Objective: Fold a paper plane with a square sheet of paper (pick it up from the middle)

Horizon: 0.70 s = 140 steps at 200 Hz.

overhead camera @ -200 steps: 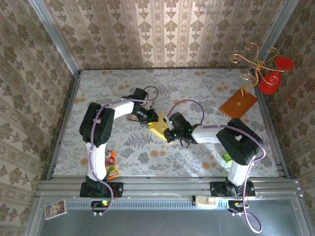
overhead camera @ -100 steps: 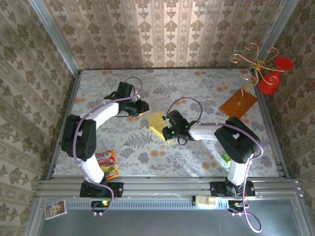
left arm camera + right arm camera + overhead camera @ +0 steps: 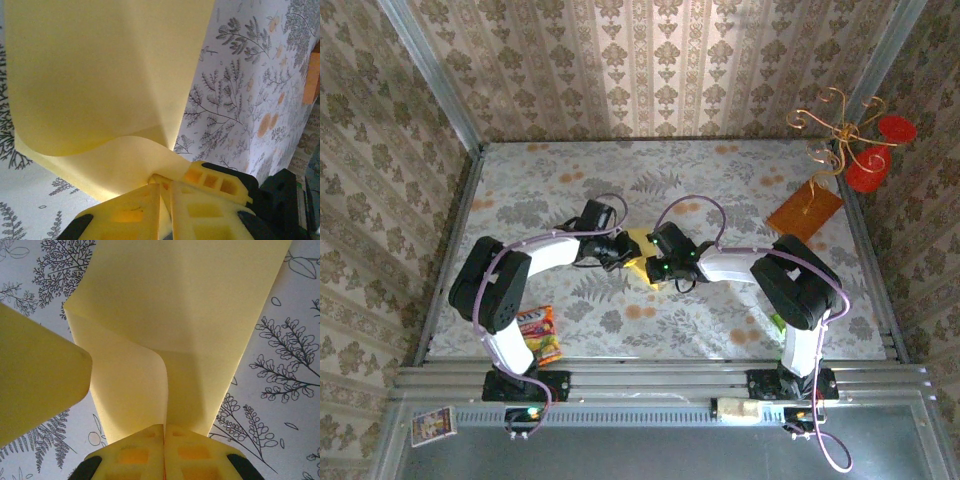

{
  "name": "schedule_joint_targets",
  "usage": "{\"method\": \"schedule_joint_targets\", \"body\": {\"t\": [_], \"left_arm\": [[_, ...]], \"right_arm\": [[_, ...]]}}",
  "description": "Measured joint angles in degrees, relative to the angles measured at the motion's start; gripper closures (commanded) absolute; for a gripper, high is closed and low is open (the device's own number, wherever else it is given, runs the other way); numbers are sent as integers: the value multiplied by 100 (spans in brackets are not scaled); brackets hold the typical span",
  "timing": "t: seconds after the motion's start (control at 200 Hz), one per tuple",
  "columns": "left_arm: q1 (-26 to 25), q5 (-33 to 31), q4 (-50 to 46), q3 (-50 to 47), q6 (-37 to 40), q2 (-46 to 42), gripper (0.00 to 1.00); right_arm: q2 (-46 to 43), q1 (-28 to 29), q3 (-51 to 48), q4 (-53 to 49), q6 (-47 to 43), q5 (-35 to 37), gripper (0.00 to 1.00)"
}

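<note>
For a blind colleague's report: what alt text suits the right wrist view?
The right gripper is shut on a raised fold of yellow paper, which spreads away over the floral table. A blurred yellow shape juts in from the picture's left.

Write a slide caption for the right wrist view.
Right pincer pinching a raised fold of the thin pale-yellow square sheet of paper above the floral-printed table.

The floral counter [image 3: 720, 180] carries an orange board [image 3: 804, 212], a snack packet [image 3: 544, 336] and a green packet [image 3: 780, 322].
</note>
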Motion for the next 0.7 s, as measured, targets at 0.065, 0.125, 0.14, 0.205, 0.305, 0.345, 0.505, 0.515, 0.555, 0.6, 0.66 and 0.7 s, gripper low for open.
{"method": "schedule_joint_targets", "body": {"t": [0.065, 0.125, 0.14, 0.205, 0.305, 0.345, 0.505, 0.515, 0.555, 0.6, 0.66, 0.7], "left_arm": [[2, -35, 57, -76, -85, 9, 89], [0, -42, 98, -107, -131, 46, 89], [-4, -42, 109, -111, -136, 59, 89], [-26, -44, 144, -127, -177, 107, 90], [-37, -52, 168, -138, -199, 157, 90], [-37, -55, 168, -140, -199, 168, 90], [-37, -57, 170, -140, -199, 214, 90], [-37, -57, 173, -140, -199, 221, 90], [-37, -57, 170, -140, -199, 249, 90], [-37, -57, 170, -140, -199, 278, 90], [-37, -59, 170, -144, -197, 304, 90], [-35, -59, 170, -149, -197, 315, 90]], "right_arm": [[0, 0, 0, -2, 0, 0, 92], [0, 0, 0, -2, 2, 0, 92], [0, 0, 0, -2, 2, 0, 92], [0, 0, 0, -2, 2, 0, 92], [0, 0, 2, -2, 4, 0, 92], [0, 0, 2, -2, 4, 0, 92], [11, 0, 22, -22, 20, 0, 92], [11, 0, 22, -22, 20, 0, 92], [11, 0, 22, -24, 24, 0, 92], [11, 0, 22, -24, 24, 0, 92], [11, 0, 22, -24, 24, 0, 92], [11, 0, 22, -24, 26, 0, 92]]}}
